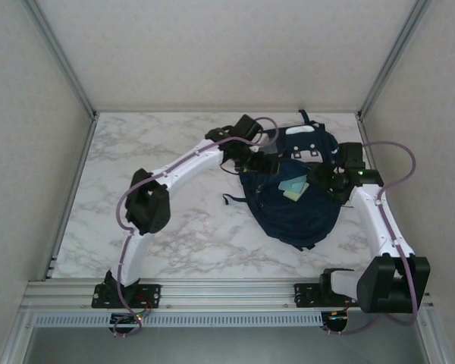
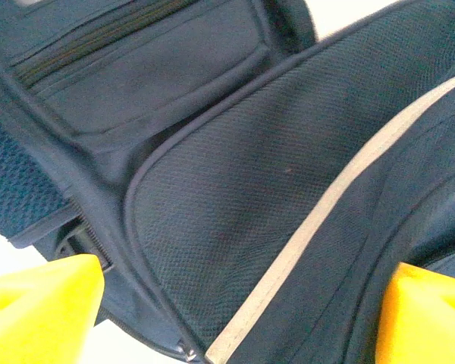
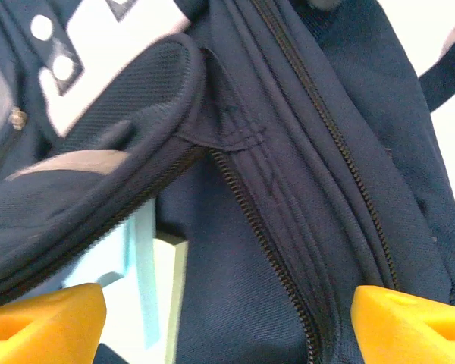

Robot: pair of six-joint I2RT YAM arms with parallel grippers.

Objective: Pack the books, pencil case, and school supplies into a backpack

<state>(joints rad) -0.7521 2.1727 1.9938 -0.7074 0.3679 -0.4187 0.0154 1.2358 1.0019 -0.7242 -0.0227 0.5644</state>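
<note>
The navy backpack (image 1: 292, 205) lies on the marble table, its main opening spread apart. Inside the opening show the light-blue pad (image 1: 291, 184) and the pale-green pad (image 1: 299, 192). My left gripper (image 1: 267, 163) hovers over the bag's upper left part, jaws wide apart above mesh fabric (image 2: 235, 205) and a white trim stripe (image 2: 318, 220), holding nothing. My right gripper (image 1: 335, 180) is at the bag's right side, open over the zipper (image 3: 262, 235). The light-blue pad (image 3: 125, 258) and pale-green pad (image 3: 167, 303) peek from under the flap. Books and pencil case are hidden.
The marble table (image 1: 174, 227) has free room to the left and in front of the bag. Grey enclosure walls and aluminium posts stand around the table. A dark strap (image 1: 229, 199) trails off the bag's left side.
</note>
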